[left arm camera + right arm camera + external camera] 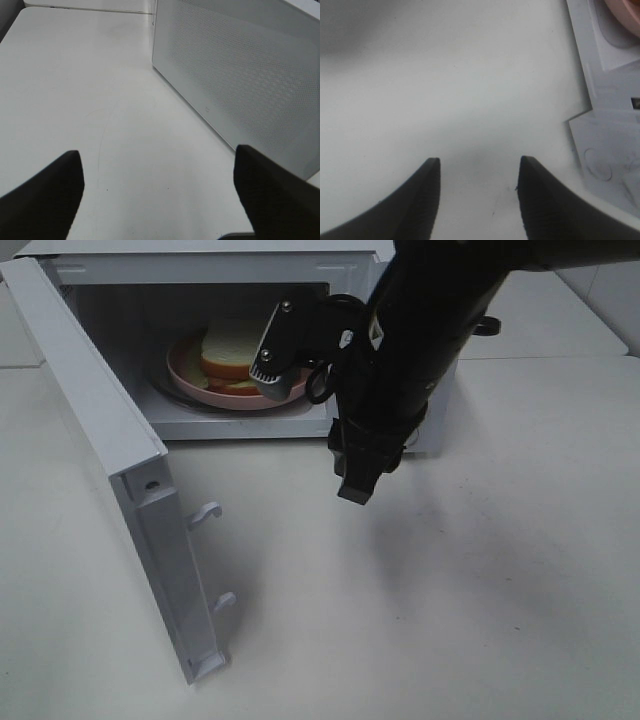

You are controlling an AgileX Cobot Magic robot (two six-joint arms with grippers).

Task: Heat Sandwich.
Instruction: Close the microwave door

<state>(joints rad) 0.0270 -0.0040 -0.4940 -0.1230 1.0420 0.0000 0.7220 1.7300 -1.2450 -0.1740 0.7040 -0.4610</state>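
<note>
Nearest the lens, the right arm (430, 310) slants down over the table (480, 600). Its right pincer (479, 160) stands partly open, with nothing between the fingers and only bare tabletop beneath them. Beyond that pincer and off to one side stands the microwave (240, 425), its door (95, 410) swung wide. The sandwich (228, 352) lies on the pink plate (185, 375) inside the cavity, past the pincer's tips and well apart from them. The left pincer (157, 150) gapes wide and empty over the table, with the door's dotted outer face ahead of it and to one side.
</note>
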